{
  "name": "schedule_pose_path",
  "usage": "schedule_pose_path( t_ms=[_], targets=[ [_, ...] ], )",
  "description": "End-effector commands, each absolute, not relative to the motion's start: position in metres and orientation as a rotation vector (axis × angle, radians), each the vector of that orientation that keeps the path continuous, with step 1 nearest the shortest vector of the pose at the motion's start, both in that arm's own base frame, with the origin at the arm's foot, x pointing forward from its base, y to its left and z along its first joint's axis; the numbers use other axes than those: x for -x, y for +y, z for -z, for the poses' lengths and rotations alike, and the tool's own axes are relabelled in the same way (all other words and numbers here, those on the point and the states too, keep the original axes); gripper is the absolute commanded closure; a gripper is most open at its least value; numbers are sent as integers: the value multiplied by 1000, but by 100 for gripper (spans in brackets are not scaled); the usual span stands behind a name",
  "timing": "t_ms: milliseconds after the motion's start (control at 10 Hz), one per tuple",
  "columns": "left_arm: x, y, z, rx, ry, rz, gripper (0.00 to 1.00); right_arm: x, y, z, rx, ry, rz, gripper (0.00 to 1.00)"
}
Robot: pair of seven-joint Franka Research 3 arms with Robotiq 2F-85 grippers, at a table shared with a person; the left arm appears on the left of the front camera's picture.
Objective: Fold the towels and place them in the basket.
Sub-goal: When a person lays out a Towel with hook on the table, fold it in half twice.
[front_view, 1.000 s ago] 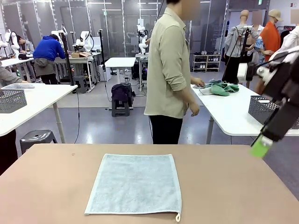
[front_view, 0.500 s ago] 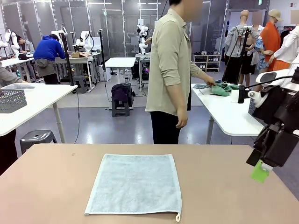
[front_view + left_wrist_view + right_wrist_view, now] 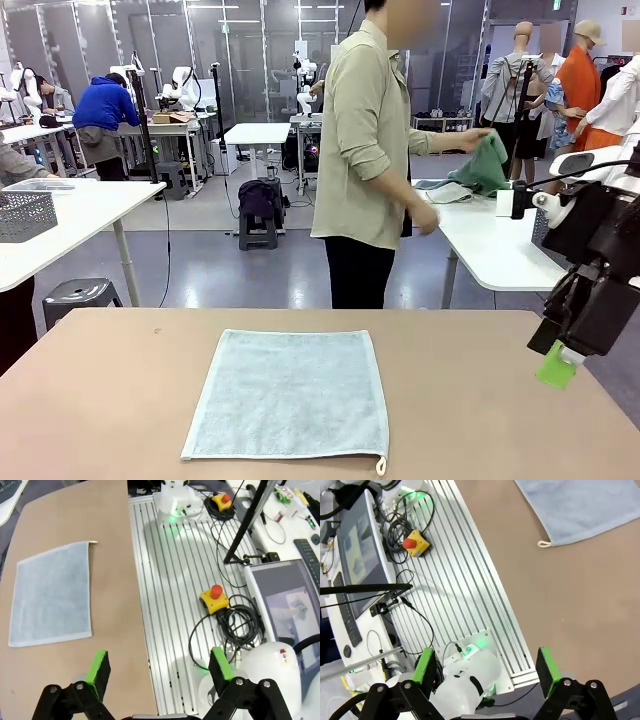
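I see the towel (image 3: 288, 395) lying flat on my table (image 3: 480, 400), while my left gripper (image 3: 160, 664) and right gripper (image 3: 486, 664) both hover spread wide, holding nothing.

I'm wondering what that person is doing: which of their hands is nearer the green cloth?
Left. The person's left hand grips the green cloth, held above the white table; their right hand hangs lower, apart from it.

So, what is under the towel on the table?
The towel lies flat on the brown table; no bulge shows, though the cloth hides the surface beneath.
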State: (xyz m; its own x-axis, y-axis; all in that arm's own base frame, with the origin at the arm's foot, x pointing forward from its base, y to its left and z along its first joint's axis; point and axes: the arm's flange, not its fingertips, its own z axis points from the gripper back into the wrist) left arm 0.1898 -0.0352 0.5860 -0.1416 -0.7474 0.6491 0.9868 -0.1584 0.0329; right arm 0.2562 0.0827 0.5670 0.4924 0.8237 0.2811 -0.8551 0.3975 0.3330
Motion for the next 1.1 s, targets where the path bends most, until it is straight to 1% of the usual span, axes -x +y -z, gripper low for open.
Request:
schedule_pose_path(
  t_ms=[0, 200, 400, 700, 800, 900, 1000],
  targets=[
    [-184, -68, -606, 388, -563, 1668, 0, -271, 106, -572, -379, -62, -1109, 0],
    [-182, -133, -622, 156, -474, 1687, 0, -293, 149, -579, -240, -109, -1214, 0],
    [-183, -178, -614, 23, -414, 1691, 0, -302, 191, -572, -120, -167, -1333, 0],
    [-195, -218, -567, -165, -347, 1695, 0, -306, 217, -529, -18, -202, -1496, 0],
    [-202, -223, -549, -184, -288, 1709, 0, -305, 222, -508, 10, -189, -1545, 0],
    [-210, -228, -532, -218, -261, 1717, 0, -305, 225, -485, 38, -165, -1583, 0],
    [-214, -232, -521, -261, -259, 1708, 0, -304, 226, -473, 26, -150, -1612, 0]
  ],
)
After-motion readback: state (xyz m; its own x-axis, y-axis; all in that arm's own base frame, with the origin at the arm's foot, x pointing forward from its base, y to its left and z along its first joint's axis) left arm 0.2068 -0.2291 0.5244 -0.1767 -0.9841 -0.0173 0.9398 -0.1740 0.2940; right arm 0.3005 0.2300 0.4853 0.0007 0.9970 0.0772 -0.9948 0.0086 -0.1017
